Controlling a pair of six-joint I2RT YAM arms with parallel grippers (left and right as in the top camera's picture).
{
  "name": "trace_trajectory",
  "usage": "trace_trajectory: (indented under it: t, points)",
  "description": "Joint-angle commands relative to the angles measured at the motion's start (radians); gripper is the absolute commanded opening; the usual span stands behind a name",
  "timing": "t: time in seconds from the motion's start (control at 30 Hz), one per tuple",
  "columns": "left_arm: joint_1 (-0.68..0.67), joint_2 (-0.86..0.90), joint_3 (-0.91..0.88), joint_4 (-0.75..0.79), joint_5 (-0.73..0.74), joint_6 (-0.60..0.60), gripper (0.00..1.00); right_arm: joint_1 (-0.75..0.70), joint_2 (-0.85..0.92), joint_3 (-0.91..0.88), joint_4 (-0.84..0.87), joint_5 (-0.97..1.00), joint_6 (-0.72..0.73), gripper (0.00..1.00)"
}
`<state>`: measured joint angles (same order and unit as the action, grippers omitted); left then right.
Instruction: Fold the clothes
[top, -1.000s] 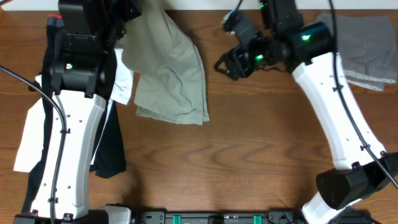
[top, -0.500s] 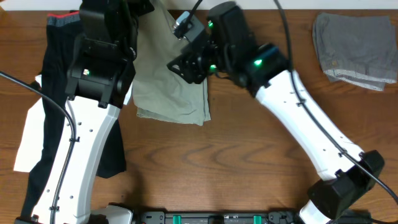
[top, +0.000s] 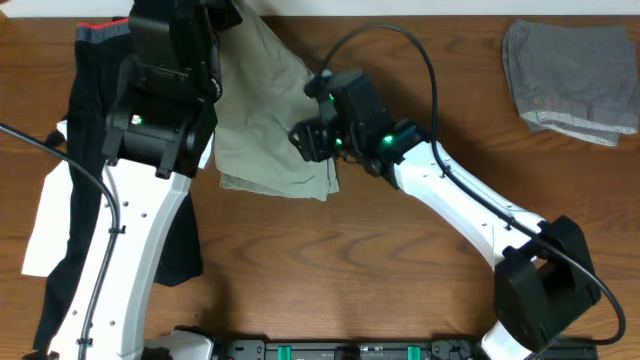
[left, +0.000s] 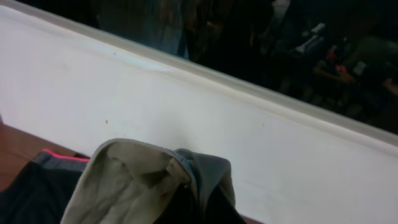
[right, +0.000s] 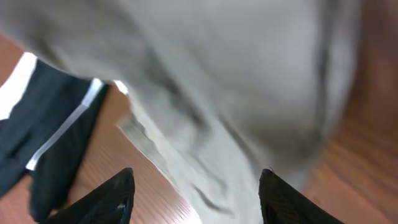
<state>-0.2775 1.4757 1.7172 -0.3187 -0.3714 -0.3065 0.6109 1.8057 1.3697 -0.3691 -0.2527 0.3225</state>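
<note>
Overhead, I hold the shorts (top: 265, 120) by their top, left gripper (top: 224, 14) clamped to lift them; right gripper (right: 194, 186), fingers apart, hovers over their edge to grab.

The shorts (top: 272, 130) are pale khaki-beige cotton, rumpled and creased, in the upper middle-left of the overhead frame. Their lower part spreads flat and ends in a straight hemmed edge toward the centre. The upper end narrows and bunches toward the top edge. The left wrist view shows that end gathered and raised at bottom centre.
</note>
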Motion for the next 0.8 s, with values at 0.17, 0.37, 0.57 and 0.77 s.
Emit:
trace_trajectory:
  t: [0.17, 0.37, 0.57, 0.77]
  points:
    - [-0.001, -0.039, 0.044, -0.024, -0.023, 0.026, 0.06, -0.042, 0.005, -0.089, -0.011, -0.047, -0.021, 0.64]
    - [-0.001, -0.039, 0.044, -0.026, -0.023, 0.026, 0.06, -0.040, 0.061, -0.127, 0.041, -0.088, -0.010, 0.64]
    - [-0.001, -0.039, 0.043, -0.047, -0.023, 0.026, 0.06, -0.044, 0.131, -0.127, 0.097, -0.136, 0.011, 0.62]
    - [-0.001, -0.039, 0.043, -0.070, -0.023, 0.026, 0.06, -0.048, 0.135, -0.127, 0.109, -0.148, 0.014, 0.47]
